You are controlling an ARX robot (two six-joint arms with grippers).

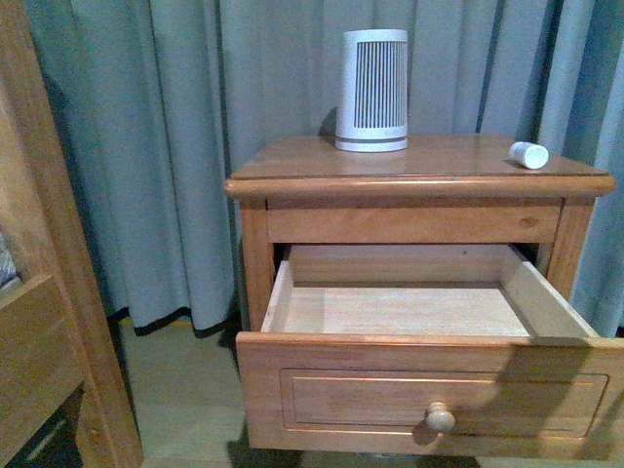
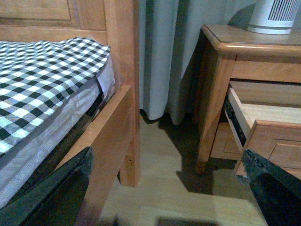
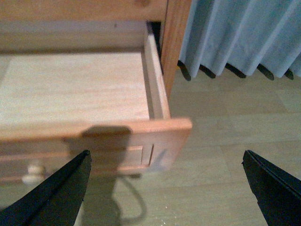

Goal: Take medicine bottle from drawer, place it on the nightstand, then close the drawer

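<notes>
Open drawer (image 1: pixel 390 390) juts fwd; bed frame (image 2: pixel 127 117) close on L side, floor (image 3: pixel 235 141) free on R side.

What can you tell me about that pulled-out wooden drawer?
The orange-brown wooden drawer stands pulled well out of the small orange-brown wooden nightstand, sitting level. Its front has a framed panel and one round pale wooden knob near the middle. The inside is pale, unfinished-looking wood with thin side walls, and nothing lies in it. A dark shadow falls across the right side of the front.
</notes>
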